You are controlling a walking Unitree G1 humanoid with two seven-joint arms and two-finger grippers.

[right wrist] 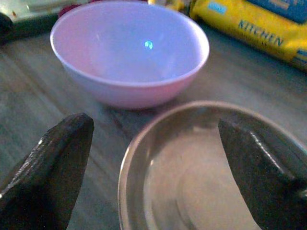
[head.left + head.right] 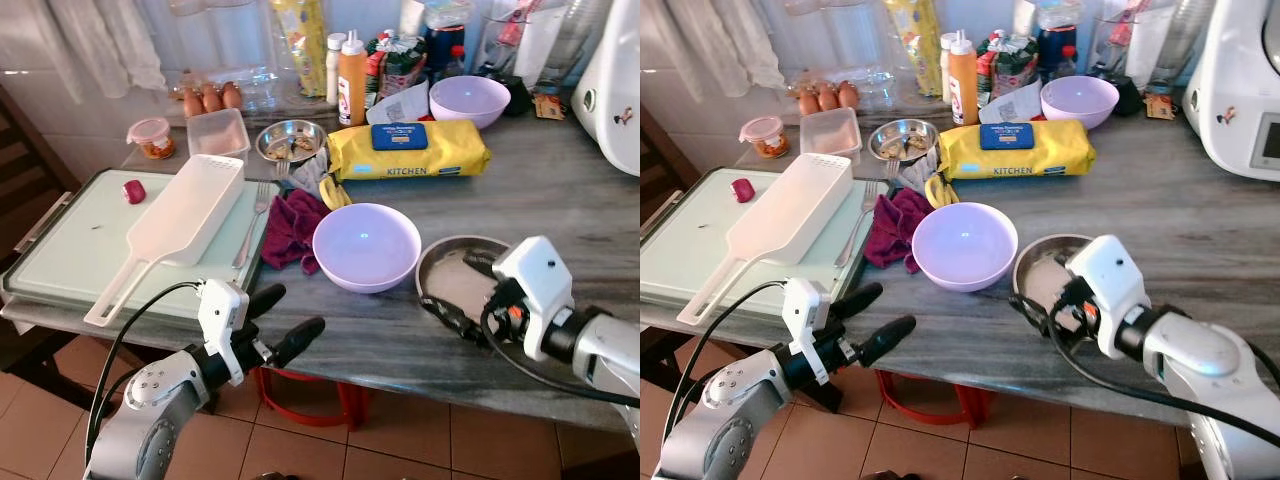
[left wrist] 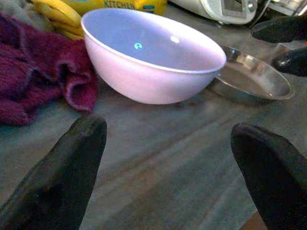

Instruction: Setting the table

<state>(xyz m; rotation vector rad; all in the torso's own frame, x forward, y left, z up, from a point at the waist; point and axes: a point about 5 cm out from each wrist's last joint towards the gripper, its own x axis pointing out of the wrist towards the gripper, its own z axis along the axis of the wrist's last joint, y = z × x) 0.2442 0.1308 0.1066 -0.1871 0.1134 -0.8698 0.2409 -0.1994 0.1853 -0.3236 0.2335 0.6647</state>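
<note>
A lilac bowl (image 2: pixel 366 246) stands near the front of the grey counter, with a shallow steel plate (image 2: pixel 455 275) just to its right. My right gripper (image 2: pixel 462 290) is open over the plate's near side, one finger on each side of it, holding nothing; the right wrist view shows the plate (image 1: pixel 201 167) between the fingers and the bowl (image 1: pixel 129 52) beyond. My left gripper (image 2: pixel 282 320) is open at the counter's front edge, pointing toward the bowl (image 3: pixel 148 52) and a short way from it. A fork (image 2: pixel 255 220) lies on the pale green board (image 2: pixel 60 250).
A maroon cloth (image 2: pixel 292 228) lies left of the bowl. A long white slotted container (image 2: pixel 180 215) rests on the board. Behind are a yellow wipes pack (image 2: pixel 408 150), a second lilac bowl (image 2: pixel 468 100), a small steel bowl (image 2: pixel 290 140), eggs (image 2: pixel 210 98) and a white appliance (image 2: pixel 620 90).
</note>
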